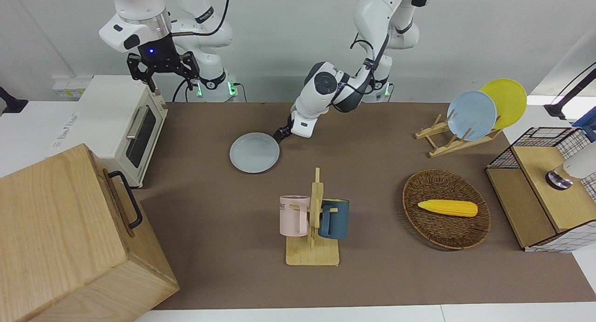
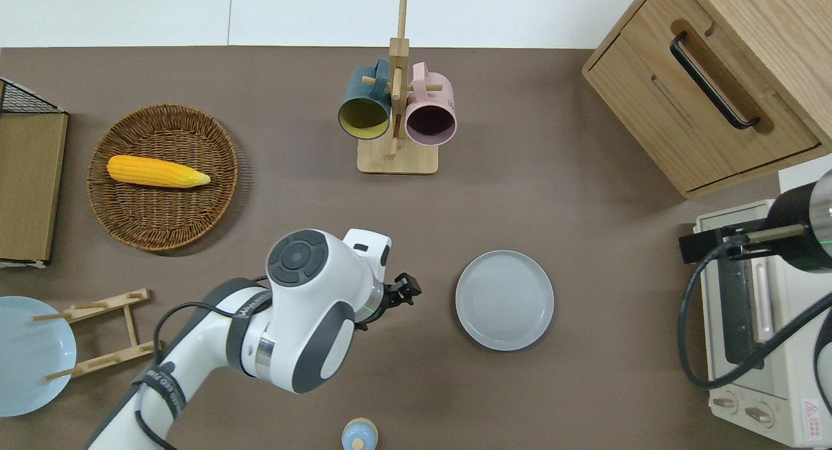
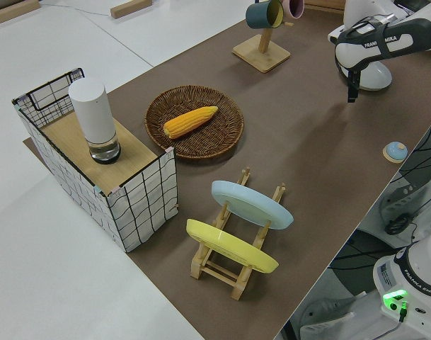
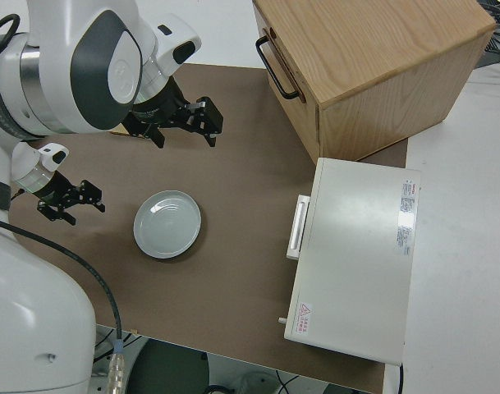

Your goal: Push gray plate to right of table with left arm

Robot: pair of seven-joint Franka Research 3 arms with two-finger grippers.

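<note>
**Left gripper low beside the gray plate, not touching it**

The gray plate (image 2: 504,300) lies flat on the brown worktop (image 2: 559,196), roughly midway along it and somewhat toward the right arm's end, with the white toaster oven (image 2: 760,333) beside it at that end. It is nearer to the robots than the wooden mug rack (image 2: 397,112), which carries a dark teal mug (image 2: 364,108) and a pink mug (image 2: 430,115).

The left arm (image 2: 305,313) reaches out low over the worktop, and its left gripper (image 2: 404,287) sits just beside the plate, on the side facing the left arm's end. In the overhead and right side views a strip of bare worktop shows between the gripper and the plate's rim, so the two are apart. In the front view the gripper's tip seems to meet the rim, but that is only overlap from the camera angle. The jaws hold nothing; they are spread wide.

The right gripper (image 1: 160,66) is parked, its jaws spread apart and empty.

Toward the left arm's end lie a wicker basket (image 2: 123,222) holding a corn cob (image 2: 156,171), and a wooden dish rack (image 1: 454,138) with a sky-blue plate (image 1: 471,115) and a yellow plate (image 1: 507,98) standing on edge.
</note>
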